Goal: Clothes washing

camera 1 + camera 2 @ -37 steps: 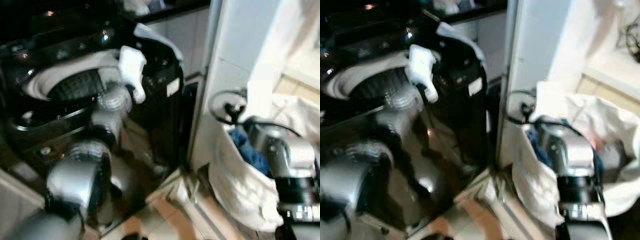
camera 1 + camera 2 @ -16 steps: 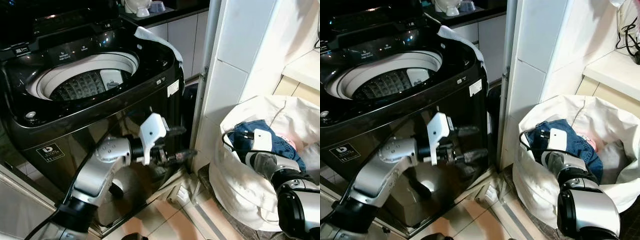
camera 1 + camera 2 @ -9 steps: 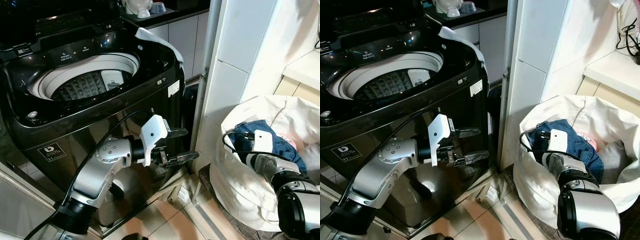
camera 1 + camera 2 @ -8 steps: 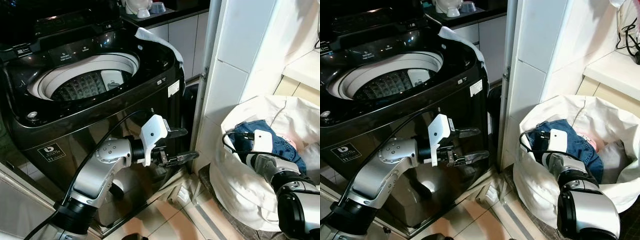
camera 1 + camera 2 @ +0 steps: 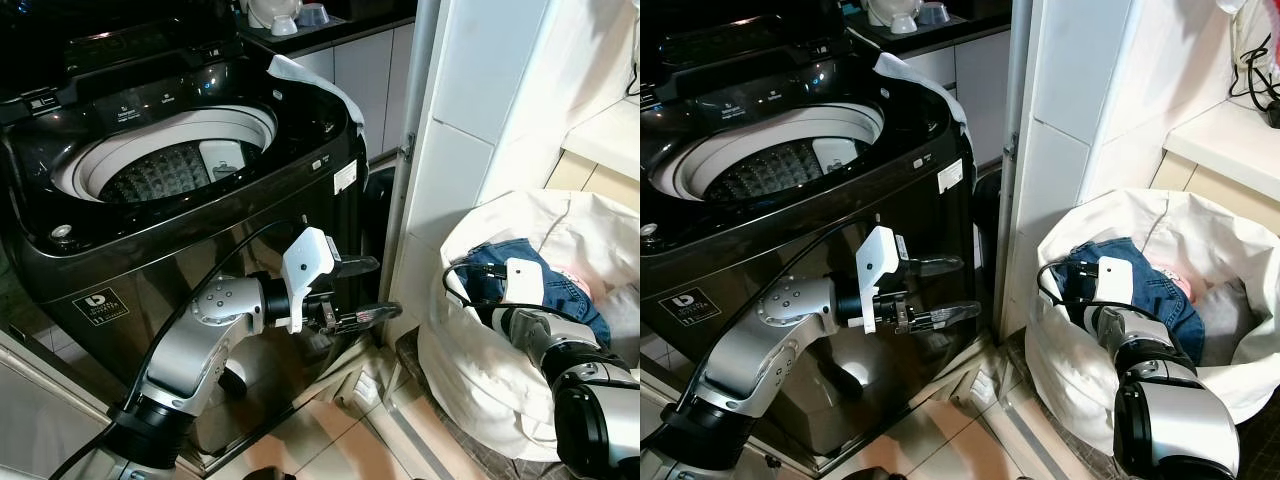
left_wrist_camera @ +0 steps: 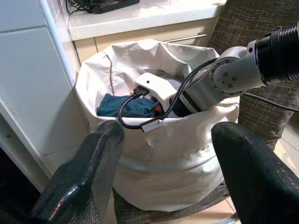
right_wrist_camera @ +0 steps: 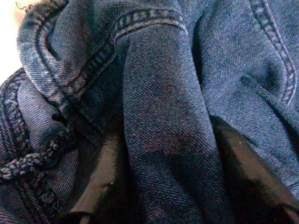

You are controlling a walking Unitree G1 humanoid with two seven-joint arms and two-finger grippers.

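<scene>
A black top-loading washing machine (image 5: pixel 300 150) stands with its lid up and its steel drum (image 5: pixel 160 175) showing. To its right a white laundry bag (image 5: pixel 480 370) holds blue jeans (image 5: pixel 1160 290). My left gripper (image 5: pixel 370 290) hangs open and holds nothing, in front of the machine's front panel, pointing toward the bag. My right arm (image 5: pixel 530 325) reaches into the bag from the near side. In the right wrist view my right gripper (image 7: pixel 166 135) is pressed into the jeans (image 7: pixel 163 70), its fingers (image 7: pixel 103 182) apart on either side of a raised denim fold.
A white cloth (image 5: pixel 300 75) lies over the machine's right rear corner. A white tiled pillar (image 5: pixel 470 120) stands between machine and bag. A pale counter (image 5: pixel 610 130) runs behind the bag. Tiled floor (image 5: pixel 330 440) lies in front.
The left gripper has come down from the machine's opening to its front panel and has since barely moved. The right arm has come down into the bag onto the jeans.
</scene>
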